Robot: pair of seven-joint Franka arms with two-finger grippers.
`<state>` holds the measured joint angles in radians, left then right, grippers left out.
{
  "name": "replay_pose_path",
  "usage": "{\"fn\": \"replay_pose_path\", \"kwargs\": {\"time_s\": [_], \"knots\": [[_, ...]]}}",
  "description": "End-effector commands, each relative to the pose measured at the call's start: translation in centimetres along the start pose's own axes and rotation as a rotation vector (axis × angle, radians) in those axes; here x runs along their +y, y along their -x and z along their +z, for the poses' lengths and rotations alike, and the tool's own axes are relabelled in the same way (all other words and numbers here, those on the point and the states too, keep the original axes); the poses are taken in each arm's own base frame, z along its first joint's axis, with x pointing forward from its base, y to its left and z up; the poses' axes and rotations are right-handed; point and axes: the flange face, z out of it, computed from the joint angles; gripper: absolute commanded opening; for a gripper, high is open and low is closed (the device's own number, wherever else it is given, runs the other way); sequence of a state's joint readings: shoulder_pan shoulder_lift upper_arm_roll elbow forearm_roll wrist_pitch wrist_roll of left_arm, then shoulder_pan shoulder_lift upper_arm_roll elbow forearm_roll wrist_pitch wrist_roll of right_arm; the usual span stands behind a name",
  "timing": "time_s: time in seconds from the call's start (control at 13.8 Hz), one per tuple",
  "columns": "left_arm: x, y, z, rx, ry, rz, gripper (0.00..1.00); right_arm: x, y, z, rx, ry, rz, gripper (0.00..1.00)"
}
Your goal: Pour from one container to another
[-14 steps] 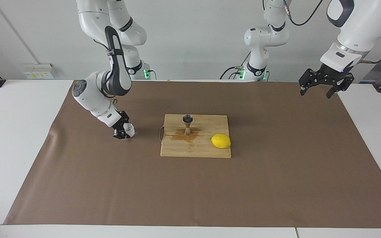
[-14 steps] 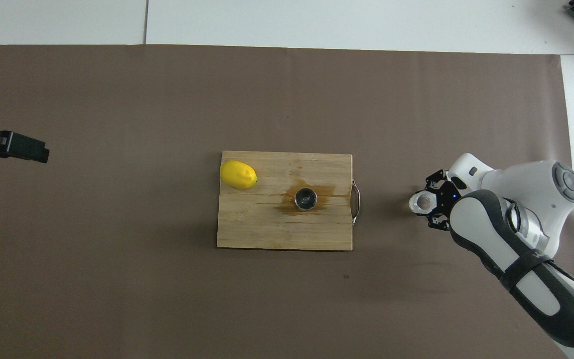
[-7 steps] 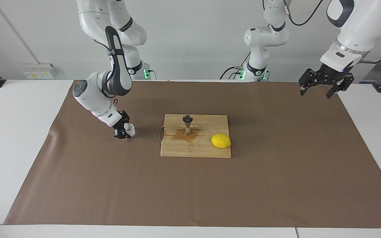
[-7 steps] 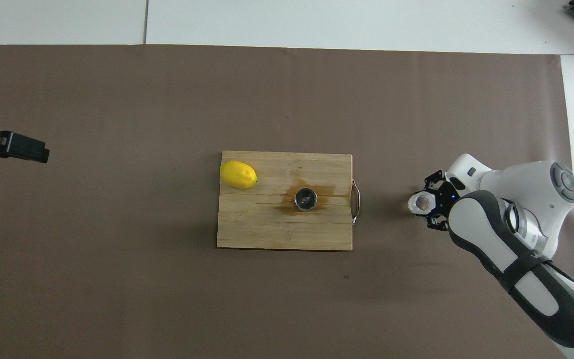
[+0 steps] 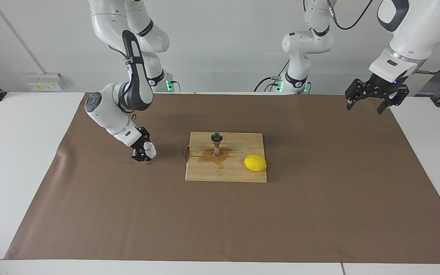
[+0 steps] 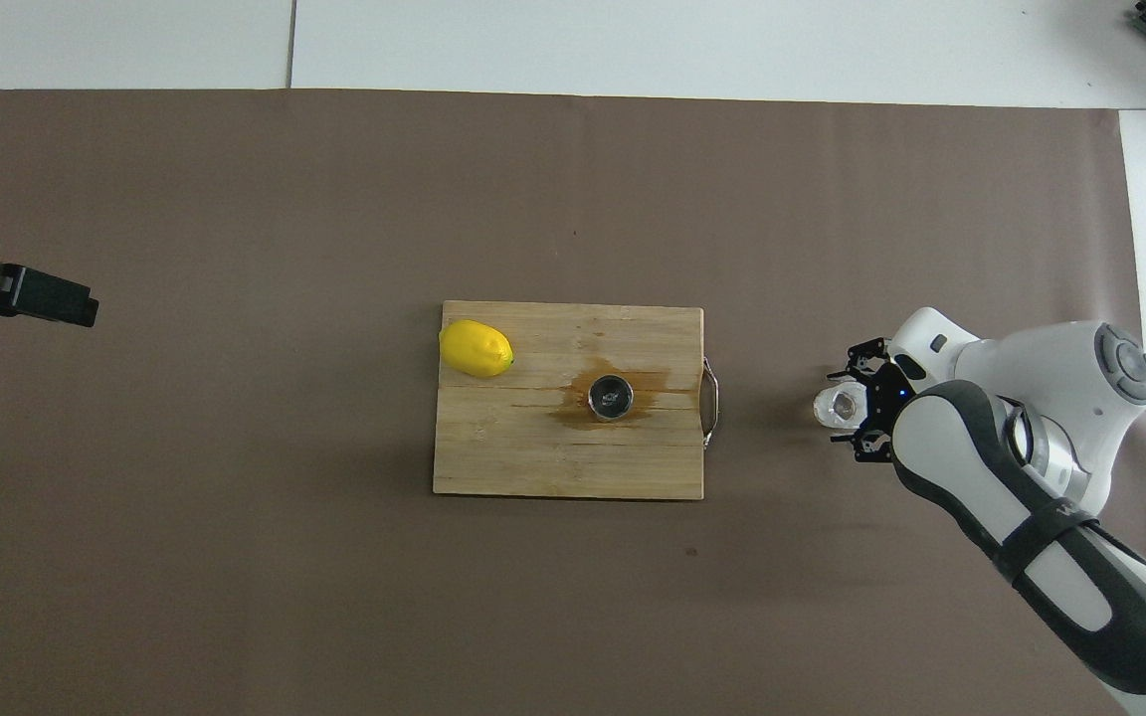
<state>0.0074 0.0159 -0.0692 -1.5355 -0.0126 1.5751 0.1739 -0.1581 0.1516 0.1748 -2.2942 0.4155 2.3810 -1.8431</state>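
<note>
The right gripper (image 5: 142,151) is down low over the brown paper sheet (image 5: 220,214) toward the right arm's end of the table, its fingers opening around the small squat translucent-white cup with a bumpy wall (image 5: 149,149). The same gripper (image 6: 857,410) and cup (image 6: 840,406) show in the overhead view, where the cup's round mouth faces up, so it stands about upright with its short axis vertical. Whether its base rests on the sheet or hangs just above it cannot be told. The cup is beside the rectangular wooden cutting board (image 5: 239,173), well apart from it, off the end that carries a thin metal handle (image 6: 710,398).

On the board stands the small shiny steel hourglass-shaped jigger (image 5: 216,144), upright, long axis vertical, open cone upward; from above its dark round mouth (image 6: 611,395) is visible. A brown wet stain (image 6: 583,393) spreads on the wood around its foot. A yellow lemon (image 5: 255,163) lies on the board near the edge toward the left arm's end, its long axis roughly along the board's length.

The left gripper (image 5: 376,94) waits in the air above the sheet's edge at the left arm's end, fingers spread wide and holding nothing.
</note>
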Motion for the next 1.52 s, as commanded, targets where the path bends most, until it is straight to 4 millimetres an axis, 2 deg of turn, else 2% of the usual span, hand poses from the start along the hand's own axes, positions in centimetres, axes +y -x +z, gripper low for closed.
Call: {"fn": "replay_pose_path", "kwargs": {"time_s": [0.0, 0.22, 0.44, 0.87, 1.16, 1.45], "knots": [[0.0, -0.1, 0.2, 0.006, -0.006, 0.016, 1.0, -0.1, -0.3, -0.3, 0.024, 0.017, -0.004, 0.94], [0.0, -0.1, 0.1, 0.007, -0.007, 0.014, 1.0, 0.1, -0.9, -2.6, 0.036, 0.02, -0.007, 1.0], [0.0, -0.1, 0.1, 0.009, -0.007, 0.014, 1.0, -0.4, -1.6, -5.7, 0.049, 0.015, -0.017, 1.0], [0.0, -0.1, 0.1, 0.009, -0.007, 0.014, 1.0, 0.4, -2.2, -13.8, -0.017, 0.095, 0.074, 1.0], [0.0, -0.1, 0.1, 0.009, -0.007, 0.014, 1.0, 1.1, -5.0, -18.4, -0.162, 0.098, 0.304, 1.0], [0.0, -0.1, 0.1, 0.009, -0.007, 0.014, 1.0, 1.5, -9.4, -20.4, -0.215, 0.144, 0.554, 1.0]]}}
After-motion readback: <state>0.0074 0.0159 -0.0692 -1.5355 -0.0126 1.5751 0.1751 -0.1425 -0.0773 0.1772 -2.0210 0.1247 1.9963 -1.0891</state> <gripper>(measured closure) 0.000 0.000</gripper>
